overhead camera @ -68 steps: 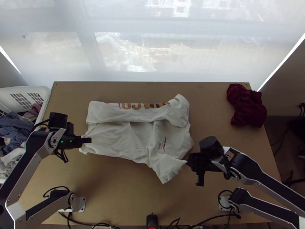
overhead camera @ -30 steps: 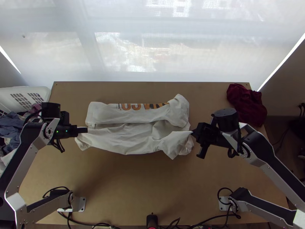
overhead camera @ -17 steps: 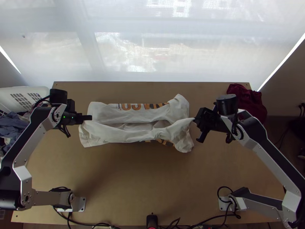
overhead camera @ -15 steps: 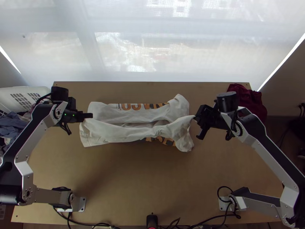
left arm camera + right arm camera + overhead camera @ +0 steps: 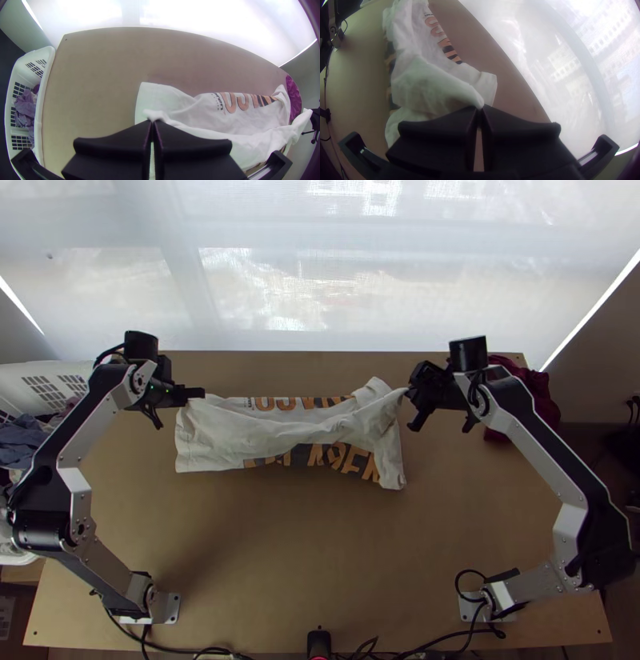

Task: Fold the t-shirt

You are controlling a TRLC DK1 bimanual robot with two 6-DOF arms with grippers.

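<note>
The white t-shirt (image 5: 264,432) lies as a long strip across the table's upper middle, its near layer raised between the two grippers over orange and dark print. At its left end my left gripper (image 5: 197,394) is shut on the cloth's edge; in the left wrist view the left gripper (image 5: 153,122) pinches a small tuft. My right gripper (image 5: 410,393) holds the right end of the raised layer, and in the right wrist view a pointed fold enters the right gripper (image 5: 480,108), shut on it. Printed letters also show along the far layer.
A dark red cloth (image 5: 534,390) lies bunched at the table's far right corner, behind the right arm. A white basket (image 5: 50,390) with clothes stands off the left edge. Cables and a small black device (image 5: 318,642) are at the near edge.
Both grippers have moved up the picture toward the table's far edge, drawing the shirt's near layer over the far part. More of the orange and dark print is uncovered along the near side.
</note>
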